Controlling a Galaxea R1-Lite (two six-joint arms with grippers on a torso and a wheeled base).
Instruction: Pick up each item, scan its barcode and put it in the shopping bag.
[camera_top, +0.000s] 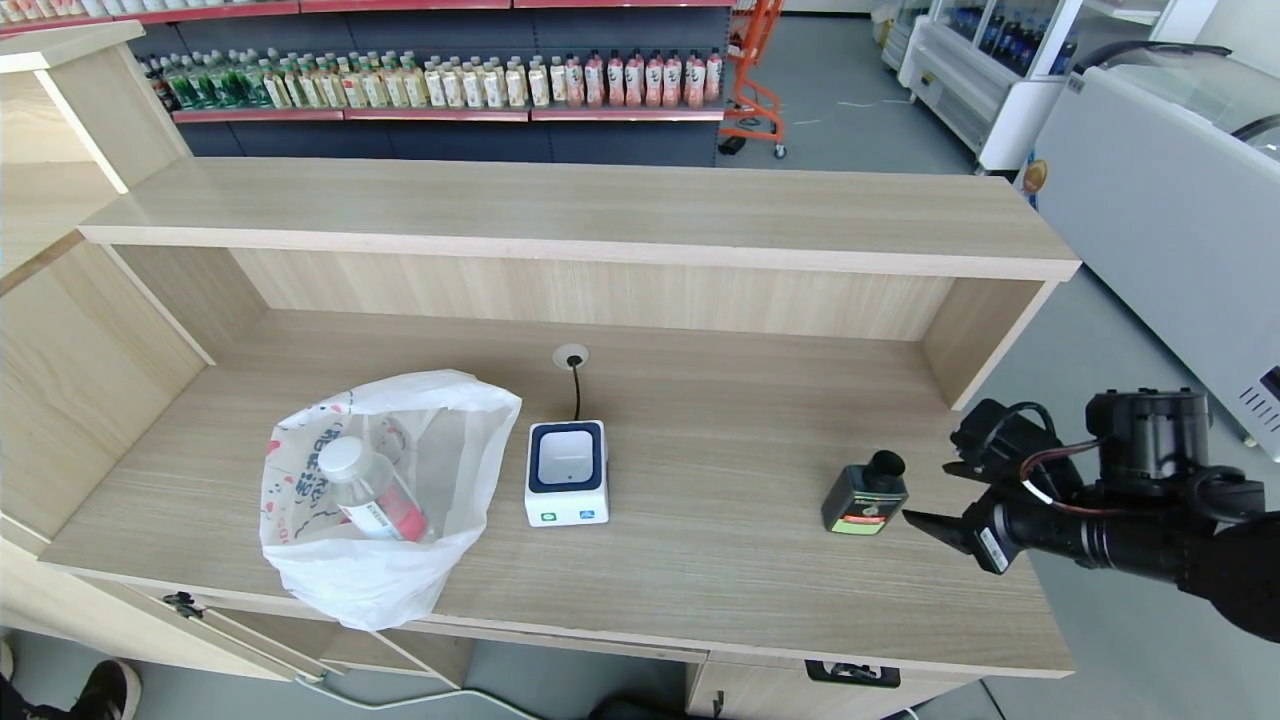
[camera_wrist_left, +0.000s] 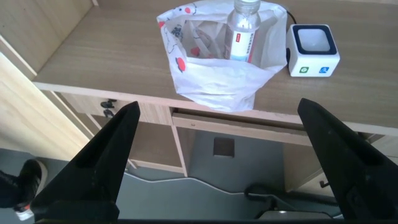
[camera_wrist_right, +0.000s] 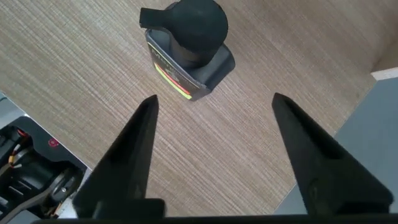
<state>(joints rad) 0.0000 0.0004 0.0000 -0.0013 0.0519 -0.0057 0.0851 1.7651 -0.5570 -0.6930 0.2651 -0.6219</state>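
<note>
Right wrist view: squat dark bottle (camera_wrist_right: 186, 53), black cap, upright; both arms' jaws apart.

Bare counter (camera_top: 720, 540) lay wide between the barcode scanner (camera_top: 567, 470) and the black-capped bottle (camera_top: 865, 495). The right gripper (camera_top: 935, 490), jaws spread, sat just beside that bottle with nothing between them. The scanner's cable (camera_top: 576, 390) ran rearward (to a grommet (camera_top: 571, 355)). The shopping bag (camera_top: 380, 580) crowded the scanner's left side, and the raised ledge (camera_top: 560, 215) and side panel (camera_top: 985, 335) closed off the back and left.
</note>
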